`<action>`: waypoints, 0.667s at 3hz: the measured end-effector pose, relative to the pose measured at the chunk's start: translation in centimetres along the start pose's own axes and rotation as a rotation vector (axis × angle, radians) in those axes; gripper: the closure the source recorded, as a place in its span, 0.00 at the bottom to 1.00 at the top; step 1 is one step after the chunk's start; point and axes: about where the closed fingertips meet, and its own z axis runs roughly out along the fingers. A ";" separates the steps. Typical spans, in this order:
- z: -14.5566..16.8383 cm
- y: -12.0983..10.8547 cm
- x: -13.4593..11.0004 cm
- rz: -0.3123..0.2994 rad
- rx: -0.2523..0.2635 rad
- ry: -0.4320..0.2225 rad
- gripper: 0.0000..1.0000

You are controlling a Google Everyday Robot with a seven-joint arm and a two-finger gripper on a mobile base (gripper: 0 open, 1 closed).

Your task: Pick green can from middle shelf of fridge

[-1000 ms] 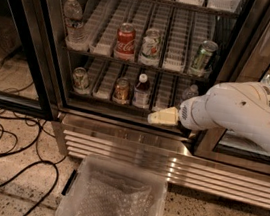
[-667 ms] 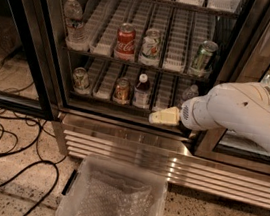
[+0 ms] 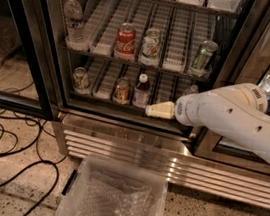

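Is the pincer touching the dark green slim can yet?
No: the dark green slim drink can stands on the white-trayed wire middle shelf, while the cream pincer hangs below that shelf, apart from it.

My gripper (image 3: 154, 110) has edged slightly up and to the left, sitting near the middle of the frame.

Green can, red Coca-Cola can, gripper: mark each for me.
green can (image 3: 204, 56): camera view, mid-body, far right.
red Coca-Cola can (image 3: 125, 42): camera view, front label.
gripper (image 3: 151, 110): camera view, cream tip, lower than both cans, between them sideways.
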 end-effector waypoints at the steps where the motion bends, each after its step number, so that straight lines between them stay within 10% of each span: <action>1: 0.4 -0.7 -3.1 -0.013 0.046 -0.108 0.00; 2: 0.2 -1.9 -5.7 -0.009 0.089 -0.181 0.03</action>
